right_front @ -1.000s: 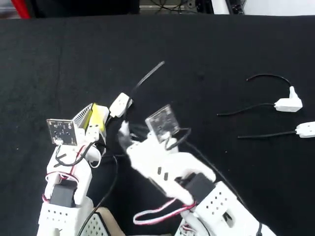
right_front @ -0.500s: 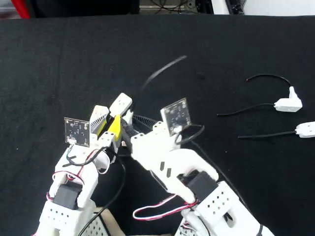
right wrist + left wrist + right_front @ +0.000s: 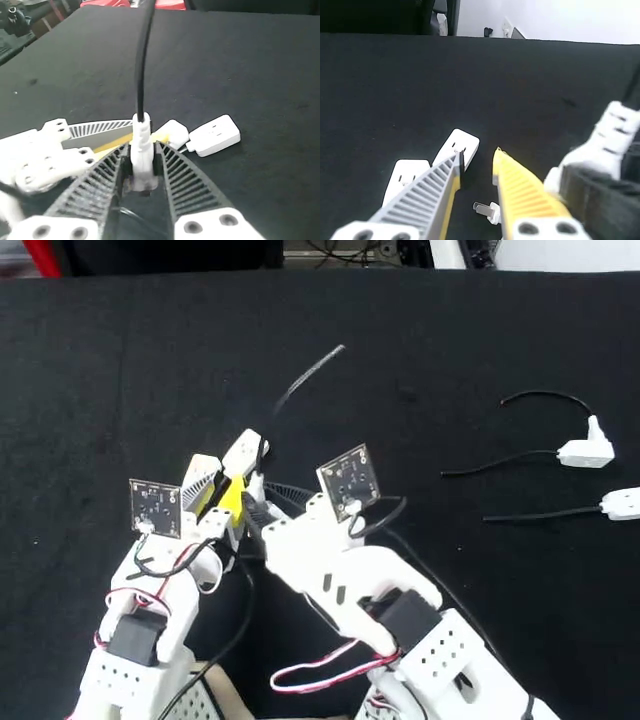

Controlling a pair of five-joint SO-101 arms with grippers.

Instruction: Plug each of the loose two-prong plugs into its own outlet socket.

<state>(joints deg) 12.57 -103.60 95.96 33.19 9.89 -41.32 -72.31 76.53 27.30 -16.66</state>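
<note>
White two-prong plug (image 3: 141,170) on a black cable (image 3: 142,60) is clamped between the ribbed fingers of the right gripper (image 3: 142,149), low over the black cloth-covered table (image 3: 450,340). The left gripper (image 3: 477,155) is spread open with nothing grasped. One white rectangular outlet socket (image 3: 460,145) and a second outlet socket (image 3: 405,177) are seen just beside its grey finger.
</note>
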